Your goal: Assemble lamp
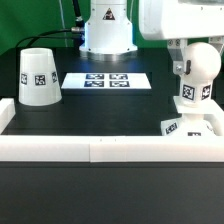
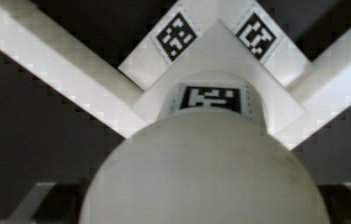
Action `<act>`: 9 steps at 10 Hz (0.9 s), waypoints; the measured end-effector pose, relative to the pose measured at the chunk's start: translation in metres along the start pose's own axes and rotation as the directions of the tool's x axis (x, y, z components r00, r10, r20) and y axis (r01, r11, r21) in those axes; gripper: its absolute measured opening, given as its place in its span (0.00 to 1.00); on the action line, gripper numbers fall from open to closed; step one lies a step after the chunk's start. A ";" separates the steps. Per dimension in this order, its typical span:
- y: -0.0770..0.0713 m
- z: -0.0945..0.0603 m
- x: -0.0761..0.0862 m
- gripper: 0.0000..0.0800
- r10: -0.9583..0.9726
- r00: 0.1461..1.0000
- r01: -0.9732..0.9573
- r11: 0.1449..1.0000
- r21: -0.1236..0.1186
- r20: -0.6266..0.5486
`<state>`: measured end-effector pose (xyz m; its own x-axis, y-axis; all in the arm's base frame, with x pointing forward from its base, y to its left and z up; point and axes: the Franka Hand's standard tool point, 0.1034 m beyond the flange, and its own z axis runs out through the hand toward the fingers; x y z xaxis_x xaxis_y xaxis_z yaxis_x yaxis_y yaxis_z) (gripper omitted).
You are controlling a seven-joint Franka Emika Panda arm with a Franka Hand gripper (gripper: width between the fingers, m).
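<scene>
My gripper [image 1: 197, 60] is shut on the round white bulb [image 1: 202, 66] at the exterior view's right and holds it upright, its tagged stem pointing down. The stem stands in the top of the raised, slope-sided base [image 1: 190, 126], which lies in the front right corner. In the wrist view the bulb [image 2: 198, 160] fills the middle between my fingers [image 2: 40, 203], its stem tag points at the base [image 2: 211, 40], and my gripper [image 2: 198, 208] is mostly hidden by it. The cone shade [image 1: 38, 77] stands at the left.
The marker board [image 1: 110, 80] lies flat at the back centre. A white rail [image 1: 110, 150] runs along the front of the black table, with side rails meeting it at the corners [image 2: 56, 50]. The arm's white pedestal [image 1: 106, 30] stands behind.
</scene>
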<state>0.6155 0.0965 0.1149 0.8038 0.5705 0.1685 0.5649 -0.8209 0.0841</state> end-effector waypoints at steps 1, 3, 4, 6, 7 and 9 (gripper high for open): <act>0.000 -0.001 0.002 0.73 0.100 0.995 -0.100 0.995 -0.003 -0.009; 0.002 -0.002 0.004 0.73 0.257 0.966 -0.257 0.966 -0.005 -0.018; 0.005 -0.003 0.005 0.73 0.328 0.944 -0.328 0.944 -0.006 -0.025; 0.009 -0.003 0.006 0.73 0.429 0.902 -0.430 0.903 -0.007 -0.052; 0.010 -0.003 0.006 0.73 0.487 0.870 -0.489 0.872 -0.005 -0.072; 0.011 -0.003 0.005 0.73 0.614 0.786 -0.615 0.788 0.006 -0.076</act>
<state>0.6255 0.0908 0.1193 0.9641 -0.0579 0.2590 -0.0484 -0.9979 -0.0429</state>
